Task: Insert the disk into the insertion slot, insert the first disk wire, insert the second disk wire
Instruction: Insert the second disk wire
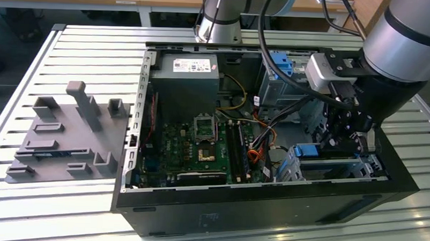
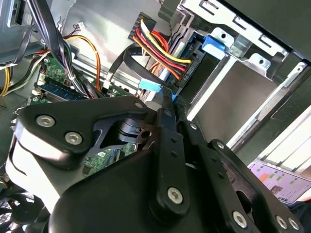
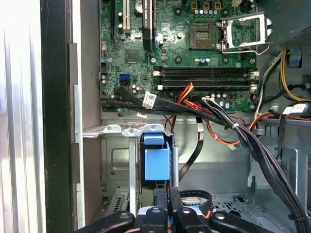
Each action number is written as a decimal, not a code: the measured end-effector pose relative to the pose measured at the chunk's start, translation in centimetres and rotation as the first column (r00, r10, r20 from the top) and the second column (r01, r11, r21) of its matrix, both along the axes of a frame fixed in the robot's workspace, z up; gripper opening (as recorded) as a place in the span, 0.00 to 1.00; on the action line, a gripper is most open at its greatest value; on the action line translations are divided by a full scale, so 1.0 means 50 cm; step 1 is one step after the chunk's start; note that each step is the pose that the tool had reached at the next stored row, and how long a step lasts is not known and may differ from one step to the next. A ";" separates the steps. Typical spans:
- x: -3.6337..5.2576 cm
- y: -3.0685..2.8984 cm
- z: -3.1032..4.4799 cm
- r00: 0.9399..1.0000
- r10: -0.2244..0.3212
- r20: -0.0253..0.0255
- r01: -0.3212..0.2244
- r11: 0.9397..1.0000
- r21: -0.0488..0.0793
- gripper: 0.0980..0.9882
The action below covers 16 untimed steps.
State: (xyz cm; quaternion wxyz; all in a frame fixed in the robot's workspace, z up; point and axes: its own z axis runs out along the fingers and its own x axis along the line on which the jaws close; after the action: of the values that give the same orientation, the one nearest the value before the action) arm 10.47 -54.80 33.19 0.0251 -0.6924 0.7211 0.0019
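One arm (image 1: 397,46) in play here, reaching in from the exterior view's right, bent steeply down over the open case (image 1: 255,207). Its wrist hangs above the corner of the case nearest the camera, on that view's right, and the black fingers (image 2: 167,131) point down into the drive bay.

In the second wrist view the fingers are drawn close together with only a small gap between the tips. Right at those tips sits a pale blue connector (image 2: 149,85) on a flat black cable (image 2: 127,57). The tips are touching it or just beside it, but I cannot tell whether it is pinched between them. Just beyond hangs a bundle of red, yellow and black wires (image 2: 158,46).

Now the disk (image 1: 307,151): it sits inside the slot (image 1: 342,169), level and tucked in. The bright blue end of its carrier shows at the slot's mouth, the end facing the board (image 1: 200,141). The first wrist view looks straight at that blue end (image 3: 156,162), a blocky tab standing between silver sheet-metal walls (image 3: 114,162). The second wrist view catches the same blue (image 2: 214,44) at the corner of the silver frame (image 2: 252,60). Most of the disk's body is hidden by the metal around it, and no label can be made out.

Dark cables run across the case between the board and the bay. Off to the exterior view's left, a grey fixture (image 1: 64,142) of pegs and blocks rests on the slatted surface (image 1: 82,46), well apart from the arm.
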 end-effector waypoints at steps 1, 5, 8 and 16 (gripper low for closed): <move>0.000 0.000 0.000 1.000 0.000 0.000 0.000 1.000 0.000 0.06; 0.001 -0.001 -0.002 1.000 -0.001 0.000 0.001 1.000 0.000 0.06; 0.001 -0.001 -0.005 1.000 -0.002 0.000 0.002 1.000 0.000 0.06; 0.002 -0.001 -0.008 1.000 -0.003 0.000 0.003 1.000 0.000 0.07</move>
State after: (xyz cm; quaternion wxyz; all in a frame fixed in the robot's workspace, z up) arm 10.58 -54.86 32.80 0.0251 -0.6914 0.7221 0.0018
